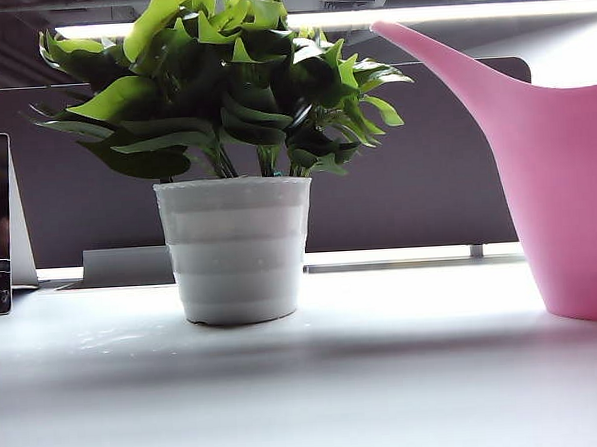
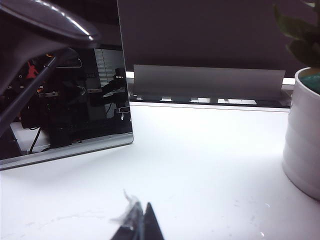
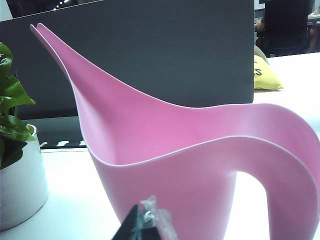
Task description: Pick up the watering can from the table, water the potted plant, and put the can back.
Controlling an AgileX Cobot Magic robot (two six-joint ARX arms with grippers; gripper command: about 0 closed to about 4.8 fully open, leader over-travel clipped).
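Meanwhile, both clenched, left gripper (image 2: pixel 136 222) faces bare table (image 2: pixel 200 160); right gripper (image 3: pixel 145 222) nears watering can (image 3: pixel 190 165).

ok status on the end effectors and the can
Both end effectors shut, holding nothing. Watering can upright on table, beside potted plant. Nothing in the way.

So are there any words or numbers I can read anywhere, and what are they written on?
"S": the only letter showing, dark print on the yellow thing behind the watering can in the right wrist view; the rest of its word is cut off.
Watering can, potted plant, table: no writing visible.
Dark glossy panel in the left wrist view: only reflections, nothing readable.
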